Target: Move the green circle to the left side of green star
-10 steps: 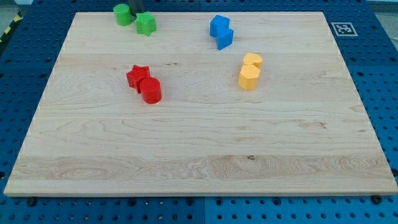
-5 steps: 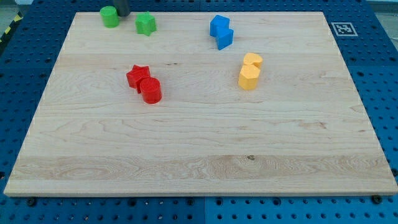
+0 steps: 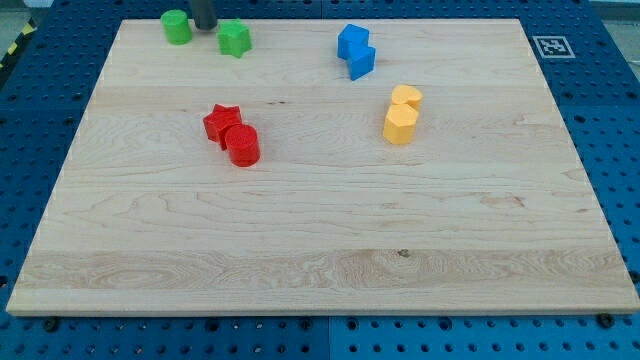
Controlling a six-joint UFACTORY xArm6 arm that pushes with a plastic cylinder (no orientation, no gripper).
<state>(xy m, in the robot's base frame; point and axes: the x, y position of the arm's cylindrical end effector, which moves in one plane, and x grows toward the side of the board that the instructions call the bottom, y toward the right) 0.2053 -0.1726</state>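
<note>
Gripper there is none; my tip (image 3: 204, 27) sits between green circle (image 3: 177, 27) and green star (image 3: 234, 39); withdraw gently.

A single camera looks down at a slant on the wooden board (image 3: 320, 210) from beyond its near long edge, facing the far edge at the view's top. It stands far enough back that the whole board fits in frame, with blue pegboard table (image 3: 610, 130) showing on all sides. The far edge appears narrower than the near one. My tip (image 3: 204, 27) enters at the view's top left. No second view is supplied.
</note>
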